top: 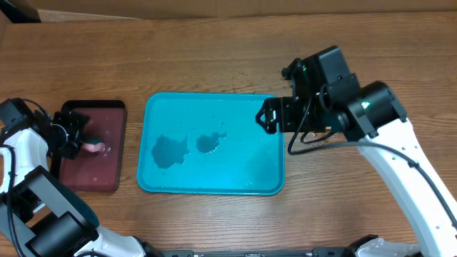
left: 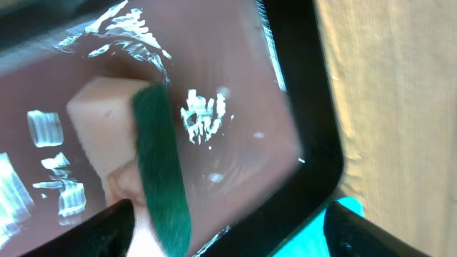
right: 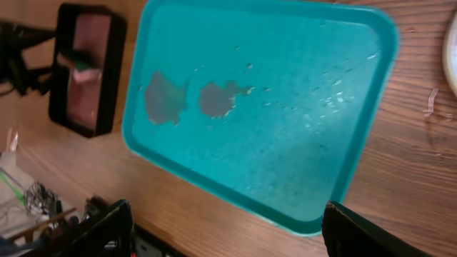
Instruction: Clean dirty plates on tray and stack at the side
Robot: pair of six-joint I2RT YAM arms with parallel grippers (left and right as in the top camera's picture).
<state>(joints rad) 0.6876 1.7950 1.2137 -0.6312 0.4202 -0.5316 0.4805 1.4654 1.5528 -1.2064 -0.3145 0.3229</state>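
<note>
The turquoise tray (top: 214,184) lies mid-table, with no plates on it, only two dark wet patches (top: 171,150) and water drops. It also shows in the right wrist view (right: 335,185). The only sign of a plate (right: 453,53) is a pale round sliver at the right edge of the right wrist view; the plates are otherwise out of view. My right gripper (top: 270,114) is open and empty above the tray's far right corner; it also shows in the right wrist view (right: 228,235). My left gripper (top: 75,135) is open over the maroon tray, beside a pink sponge (left: 107,121) with a green scouring side.
The small dark maroon tray (top: 89,175) with a black rim (left: 314,143) sits left of the turquoise tray, wet and holding the sponge (top: 93,148). Bare wooden table lies behind and to the right. Cables and gear show at the table's edge (right: 36,203).
</note>
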